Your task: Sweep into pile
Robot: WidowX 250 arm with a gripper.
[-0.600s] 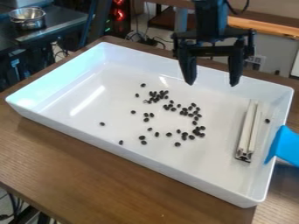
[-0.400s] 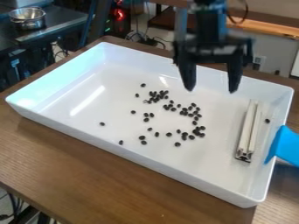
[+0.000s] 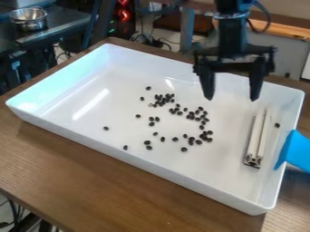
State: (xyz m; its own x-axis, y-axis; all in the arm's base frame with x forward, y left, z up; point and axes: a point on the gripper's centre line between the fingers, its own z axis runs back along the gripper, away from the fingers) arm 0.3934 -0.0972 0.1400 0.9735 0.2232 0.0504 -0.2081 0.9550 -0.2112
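Brown wood grain runs across the table, and the white tray sits on it at a slant. Beyond the tray's far left corner is a dark metal counter holding a shiny bowl. Red lights glow past the tray's far side, with cables on the floor near them.

Small dark beans are scattered on the tray's floor, mostly around its middle. One tight clump lies toward the tray's far wall, and a loose, curved band of beans runs from there toward the tray's right and then back toward its near wall. A few are spread thinly on the tray's near side; one lies off by itself to the left, and another is close to the near wall. A lone bean sits by the tray's right wall, on the far side of the bar from the rest.

That bar, pale and grooved, lies flat inside the tray, lengthwise beside its right wall. Its near end shows a dark, hollow profile. A blue piece laps over the tray's right rim, though how it is fixed there is hard to make out.

The black arm comes down from beyond the tray's far wall. Its claw points downward over the far right part of the tray, the two fingers spread wide apart, above the level of the beans and the bar.
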